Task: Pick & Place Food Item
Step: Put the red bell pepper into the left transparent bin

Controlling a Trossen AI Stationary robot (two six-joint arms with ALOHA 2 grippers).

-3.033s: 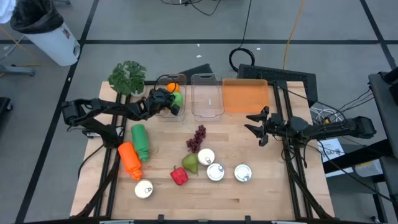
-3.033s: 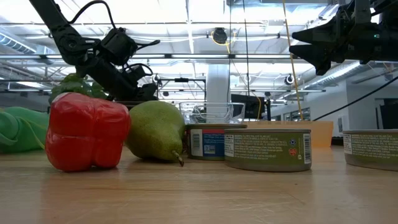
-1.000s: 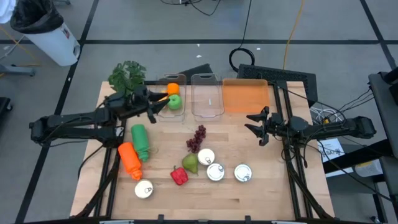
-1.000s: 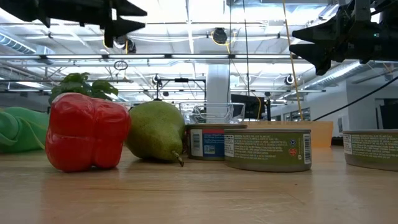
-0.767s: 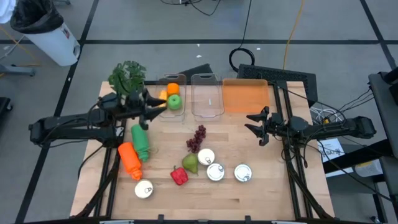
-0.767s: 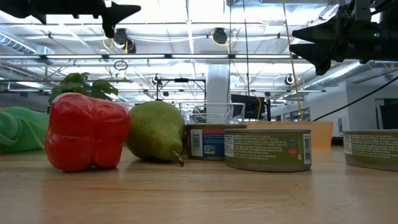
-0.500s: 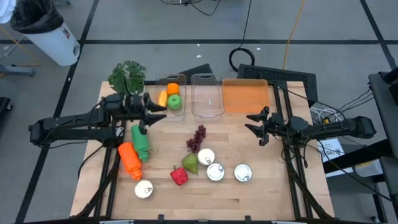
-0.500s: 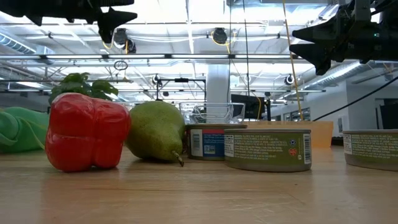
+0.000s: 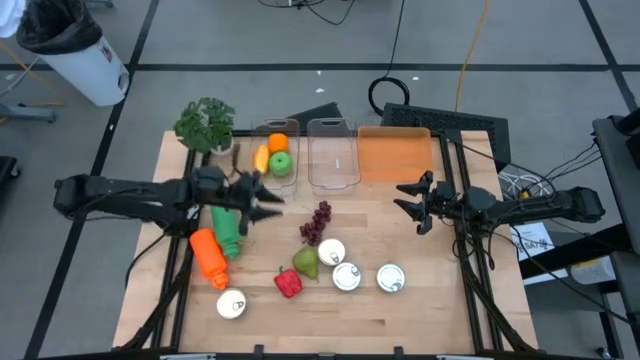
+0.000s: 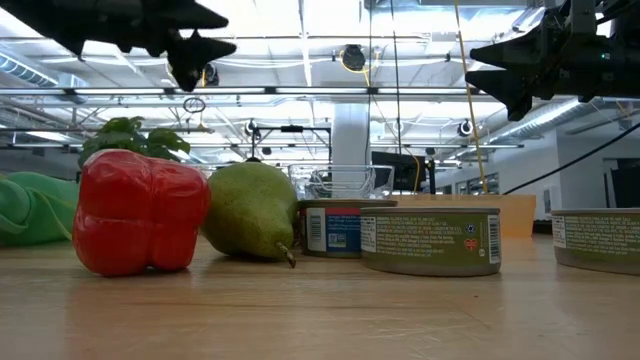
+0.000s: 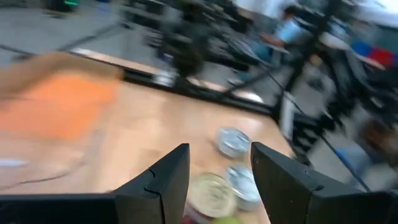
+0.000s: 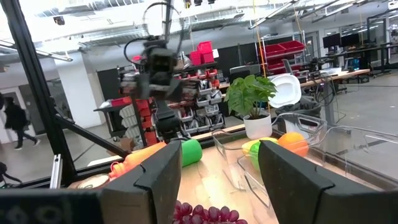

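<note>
Left gripper [image 9: 268,205] hangs above the surface [image 9: 400,310], fingers [image 11: 165,180] parted, nothing between them. Green bottle [image 9: 226,228] lies just beside and under it, orange bottle [image 9: 208,256] further back along the arm. Grapes [image 9: 317,222] sit ahead of the fingertips, near but clear.

Past the grapes: pear [image 9: 306,262], red pepper [image 9: 288,283], three cans [image 9: 345,276] in a cluster. A fourth can [image 9: 231,304] sits apart, near the orange bottle.

Left clear bin [image 9: 275,158] holds an orange, a green apple and something yellow; it's off to the side of the left fingers, near. Middle clear bin [image 9: 333,155] and orange tray [image 9: 394,155] are beside it.

Right gripper [image 9: 408,203] waits over the surface's right side, fingers [image 12: 163,177] parted, holding nothing, well apart from the food.
</note>
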